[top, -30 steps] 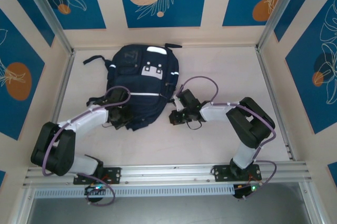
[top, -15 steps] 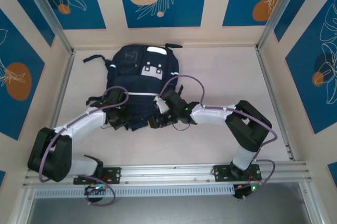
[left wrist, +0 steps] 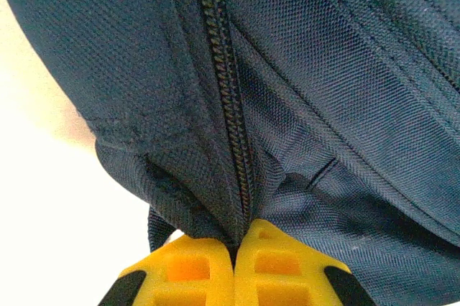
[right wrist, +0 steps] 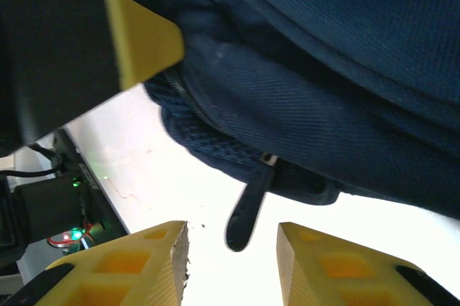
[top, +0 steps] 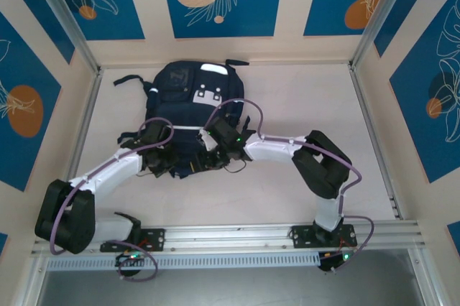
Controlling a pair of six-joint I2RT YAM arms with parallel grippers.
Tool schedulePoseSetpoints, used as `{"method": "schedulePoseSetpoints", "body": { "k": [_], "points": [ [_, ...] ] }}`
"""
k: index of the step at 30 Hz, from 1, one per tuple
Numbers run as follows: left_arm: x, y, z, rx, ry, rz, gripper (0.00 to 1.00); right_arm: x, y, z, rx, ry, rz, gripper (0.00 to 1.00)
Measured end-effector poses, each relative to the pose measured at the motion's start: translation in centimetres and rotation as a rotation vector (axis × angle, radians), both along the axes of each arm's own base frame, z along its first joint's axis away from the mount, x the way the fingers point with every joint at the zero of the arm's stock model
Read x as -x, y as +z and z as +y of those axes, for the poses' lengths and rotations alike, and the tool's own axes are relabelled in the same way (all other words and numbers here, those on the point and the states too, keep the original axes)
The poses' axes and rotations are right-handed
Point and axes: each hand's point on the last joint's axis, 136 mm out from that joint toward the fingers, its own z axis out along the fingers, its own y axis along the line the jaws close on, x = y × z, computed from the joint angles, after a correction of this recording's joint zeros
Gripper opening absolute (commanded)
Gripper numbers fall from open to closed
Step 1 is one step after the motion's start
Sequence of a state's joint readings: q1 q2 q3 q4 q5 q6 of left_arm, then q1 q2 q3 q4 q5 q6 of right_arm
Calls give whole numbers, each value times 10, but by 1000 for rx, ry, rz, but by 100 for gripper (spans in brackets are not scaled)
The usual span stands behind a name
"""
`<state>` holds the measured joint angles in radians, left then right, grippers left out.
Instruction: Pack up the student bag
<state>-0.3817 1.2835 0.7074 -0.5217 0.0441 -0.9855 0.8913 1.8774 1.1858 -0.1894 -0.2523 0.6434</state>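
Note:
The student bag (top: 194, 94), dark navy with white stripes, lies flat at the back left of the table. At its near edge, my left gripper (top: 164, 162) is shut, and its yellow fingertips (left wrist: 236, 248) pinch the fabric at the foot of a closed black zipper (left wrist: 226, 105). My right gripper (top: 210, 160) is just to the right, at the same near edge. Its jaws (right wrist: 232, 238) stand open, and a dark zipper pull (right wrist: 248, 209) hangs down between the two fingertips without touching either. A left finger (right wrist: 140, 33) shows at the upper left of the right wrist view.
A loose bag strap (top: 128, 80) trails toward the left frame post. Patterned walls close off the back and both sides. An aluminium rail (top: 230, 234) with both arm bases runs along the near edge. Bare table (top: 309, 105) lies right of the bag.
My right gripper has swung left from the open table to the bag's near edge and has opened. The left gripper has stayed shut on the bag and edged slightly.

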Motion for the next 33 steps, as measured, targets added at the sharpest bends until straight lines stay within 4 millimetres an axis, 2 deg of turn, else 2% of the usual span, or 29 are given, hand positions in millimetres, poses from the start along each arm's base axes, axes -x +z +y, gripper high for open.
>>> {"method": "schedulePoseSetpoints", "body": {
  "k": [6,8,11,12,19,25,29,30,31,33],
  "points": [
    [1,-3,0,0,0,3,0,-4,-16,6,58,1,41,35],
    [2,-3,1,-1,0,4,0,-5,-18,8,70,6,47,32],
    [2,-4,1,-2,1,5,0,-8,-21,10,95,13,53,4],
    [2,-4,1,-2,2,5,0,-8,-22,10,103,12,56,0],
    [1,-2,5,-12,12,-3,0,-10,-20,-1,77,-8,65,0],
    [0,8,11,8,37,-24,0,-15,-7,-26,-62,-50,86,0],
    [1,18,26,-16,75,-47,0,-22,-15,-48,-103,-112,139,0],
    [2,19,27,-19,72,-49,4,-23,-17,-52,-110,-124,151,0],
    [2,20,28,-22,67,-48,13,-23,-19,-53,-117,-129,159,0],
    [4,20,27,-29,44,-39,34,-22,-19,-52,-139,-138,168,0]
  ]
}}
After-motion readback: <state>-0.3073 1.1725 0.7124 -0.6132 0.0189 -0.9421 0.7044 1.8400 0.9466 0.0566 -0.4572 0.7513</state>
